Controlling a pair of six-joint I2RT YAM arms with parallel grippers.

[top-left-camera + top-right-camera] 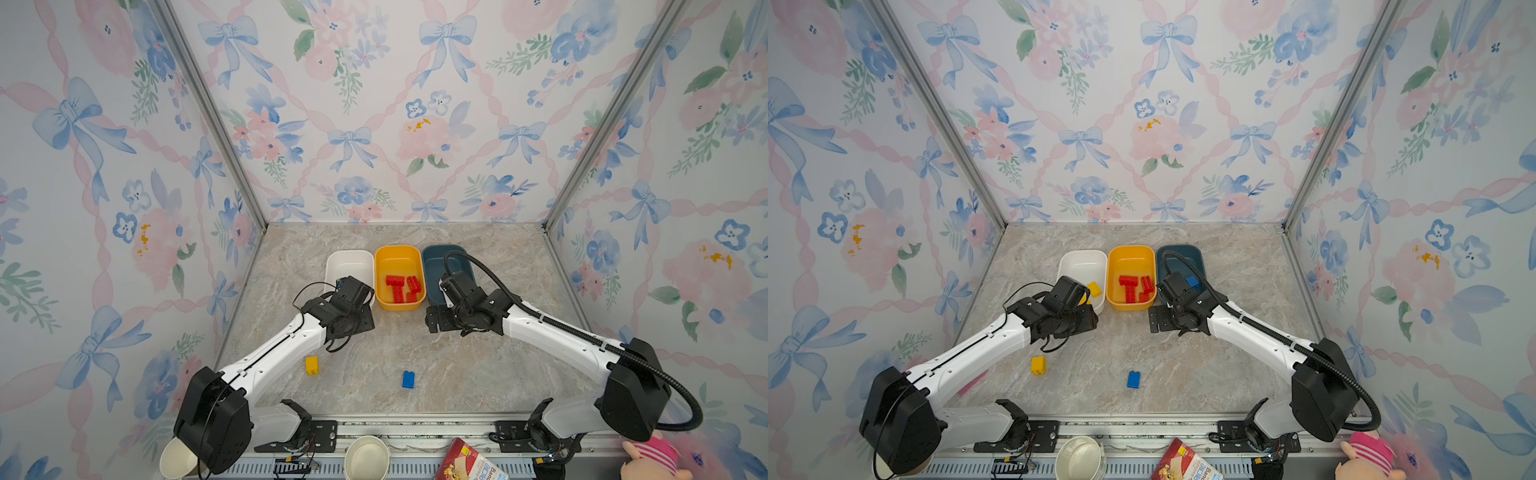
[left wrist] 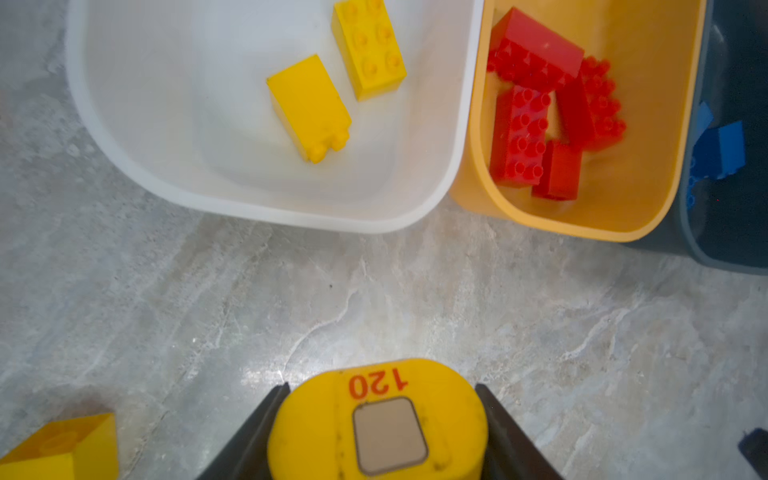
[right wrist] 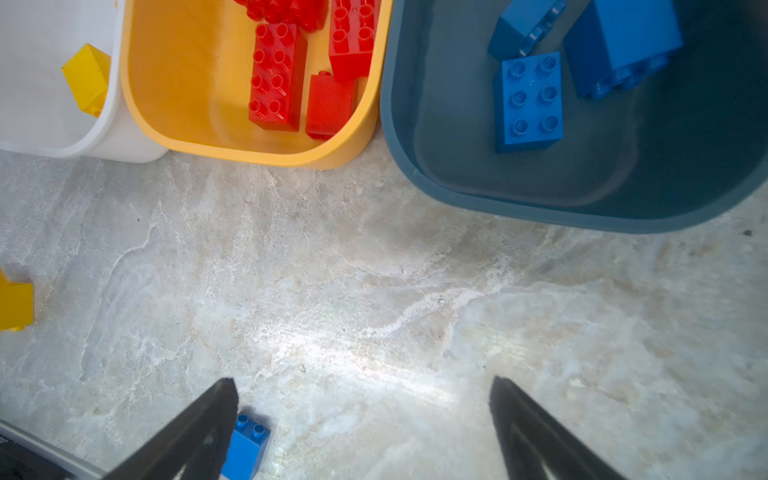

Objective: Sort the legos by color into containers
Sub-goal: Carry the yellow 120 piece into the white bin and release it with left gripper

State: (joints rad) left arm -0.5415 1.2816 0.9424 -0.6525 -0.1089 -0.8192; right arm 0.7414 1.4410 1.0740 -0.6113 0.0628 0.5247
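Three containers stand in a row at mid-table: a white tub (image 1: 349, 257) holding two yellow legos (image 2: 309, 108), a yellow-orange tub (image 1: 397, 252) with several red legos (image 1: 401, 286), and a teal tub (image 1: 440, 252) with blue legos (image 3: 528, 99). My left gripper (image 2: 382, 390) hovers just before the white tub, shut on a yellow lego (image 2: 374, 419) marked 120. My right gripper (image 3: 362, 381) stands open and empty above bare table in front of the teal tub. A loose yellow lego (image 1: 311, 365) and a loose blue lego (image 1: 408, 379) lie nearer the front.
Flowered walls close the table on three sides. Along the front rail sit two paper cups (image 1: 368, 457) (image 1: 178, 459), a snack box (image 1: 469, 462) and a pink plush toy (image 1: 652, 457). Both forearms reach inward over the table's front half.
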